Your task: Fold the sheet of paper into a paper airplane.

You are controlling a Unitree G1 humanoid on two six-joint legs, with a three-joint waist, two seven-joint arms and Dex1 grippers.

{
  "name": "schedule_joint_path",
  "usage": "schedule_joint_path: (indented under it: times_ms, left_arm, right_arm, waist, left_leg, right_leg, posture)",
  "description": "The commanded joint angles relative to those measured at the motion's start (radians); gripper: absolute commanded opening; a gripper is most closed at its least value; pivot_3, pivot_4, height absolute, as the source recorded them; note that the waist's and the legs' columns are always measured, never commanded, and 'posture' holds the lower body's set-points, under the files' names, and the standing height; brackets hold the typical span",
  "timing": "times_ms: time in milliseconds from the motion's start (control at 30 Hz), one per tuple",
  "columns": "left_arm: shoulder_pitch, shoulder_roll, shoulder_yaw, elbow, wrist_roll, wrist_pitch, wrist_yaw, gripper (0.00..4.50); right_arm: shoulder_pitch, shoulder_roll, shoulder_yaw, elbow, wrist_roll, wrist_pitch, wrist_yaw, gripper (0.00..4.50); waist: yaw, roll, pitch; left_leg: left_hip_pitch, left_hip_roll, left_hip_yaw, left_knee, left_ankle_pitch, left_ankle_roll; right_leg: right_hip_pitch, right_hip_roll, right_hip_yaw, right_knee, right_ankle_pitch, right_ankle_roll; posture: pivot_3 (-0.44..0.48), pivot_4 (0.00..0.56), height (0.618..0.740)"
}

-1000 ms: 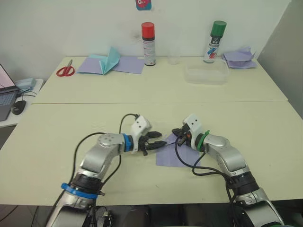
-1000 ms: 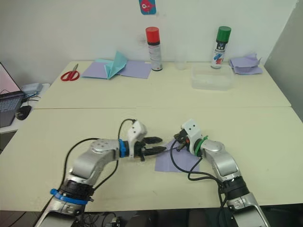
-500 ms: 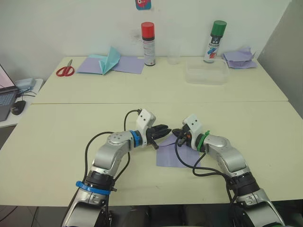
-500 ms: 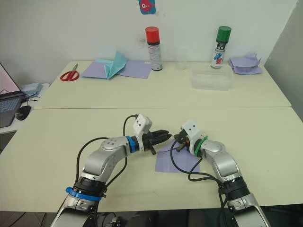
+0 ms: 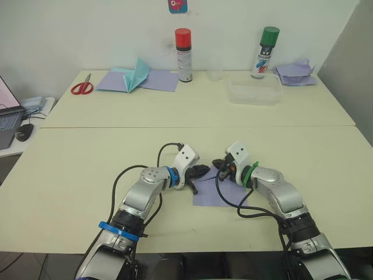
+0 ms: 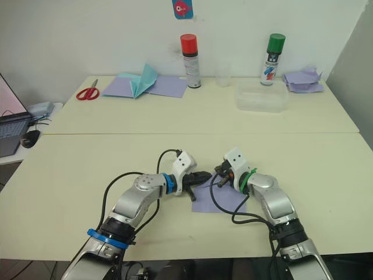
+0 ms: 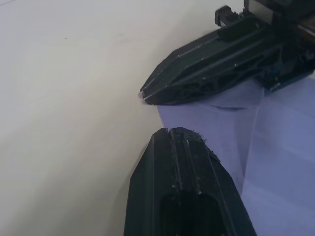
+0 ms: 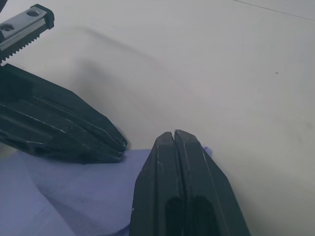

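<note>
The sheet of paper (image 5: 211, 195) lies partly folded on the near table, pale lavender with a slightly raised flap at its far end. My left gripper (image 5: 204, 171) is shut, its tips at the sheet's far left corner; in the left wrist view its fingertips (image 7: 170, 135) sit at the paper's edge (image 7: 275, 147). I see no paper between them. My right gripper (image 5: 217, 165) is shut too, its tip resting over the sheet's far edge (image 8: 88, 187), a finger's width from the left gripper (image 8: 115, 145). No paper airplane of this sheet is to be seen.
On the far table stand a teal paper plane (image 5: 137, 73) on lavender sheets (image 5: 158, 80), red scissors (image 5: 80, 88), a red-capped can (image 5: 183, 55), a green-capped can (image 5: 263, 51), a clear container (image 5: 252, 92) and a crumpled lavender heap (image 5: 295, 73). A laptop (image 5: 7, 114) is at the left.
My left gripper has shut and moved right, from beside the sheet to its far left corner, close to the right gripper. The right gripper has stayed put.
</note>
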Motion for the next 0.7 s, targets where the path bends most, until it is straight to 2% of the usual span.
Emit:
schedule_joint_path:
  times_ms: [33, 133, 233, 400, 533, 700]
  left_arm:
    - [0.101, 0.085, -0.021, -0.061, 0.023, 0.048, -0.038, 0.03]
    - [0.166, 0.14, 0.004, -0.165, -0.012, 0.088, -0.051, 0.03]
    - [0.177, 0.158, 0.036, -0.218, -0.043, 0.112, -0.05, 0.03]
    - [0.101, 0.071, 0.154, -0.263, -0.179, 0.12, -0.021, 0.03]
    - [0.074, 0.028, 0.14, -0.24, -0.193, 0.125, -0.019, 0.03]
    - [0.066, 0.008, 0.047, -0.134, -0.103, 0.066, -0.012, 0.03]
  right_arm:
    - [0.03, -0.007, 0.011, 0.036, -0.012, 0.029, -0.004, 0.0]
    - [0.028, -0.007, 0.011, 0.041, -0.013, 0.028, -0.004, 0.0]
    - [0.022, -0.007, 0.009, 0.049, -0.013, 0.027, -0.002, 0.0]
    - [0.009, -0.01, 0.008, 0.068, -0.013, 0.018, 0.006, 0.0]
    - [0.004, -0.012, 0.01, 0.071, -0.013, 0.016, 0.011, 0.0]
    - [-0.003, -0.01, 0.006, 0.072, -0.012, 0.006, 0.019, 0.0]
  waist:
    - [0.0, 0.0, 0.0]
    - [0.001, 0.0, 0.0]
    - [0.004, 0.001, 0.0]
    - [0.004, 0.0, 0.001]
    - [0.005, 0.0, 0.001]
    - [0.004, 0.0, 0.001]
  left_leg:
    - [0.003, 0.0, -0.001, -0.002, -0.001, 0.0]
    - [0.012, 0.0, 0.0, -0.011, -0.003, 0.003]
    - [0.013, 0.001, -0.001, -0.012, -0.003, 0.003]
    - [0.012, 0.0, -0.001, -0.011, -0.003, 0.003]
    - [0.012, 0.0, -0.001, -0.011, -0.003, 0.003]
    - [0.012, 0.0, 0.0, -0.011, -0.003, 0.002]
  right_leg:
    - [0.0, 0.0, 0.0, 0.0, 0.0, 0.0]
    - [0.004, -0.001, 0.001, -0.003, 0.0, 0.0]
    - [0.005, -0.001, 0.001, -0.004, 0.0, 0.0]
    - [0.005, -0.001, 0.0, -0.005, 0.0, 0.0]
    - [0.005, -0.001, 0.0, -0.004, 0.0, 0.0]
    - [0.005, -0.001, 0.0, -0.005, 0.0, 0.0]
  posture:
    - [0.0, 0.15, 0.74]
    - [0.0, 0.15, 0.74]
    - [0.0, 0.15, 0.74]
    - [0.0, 0.15, 0.74]
    - [0.0, 0.15, 0.74]
    - [0.0, 0.15, 0.74]
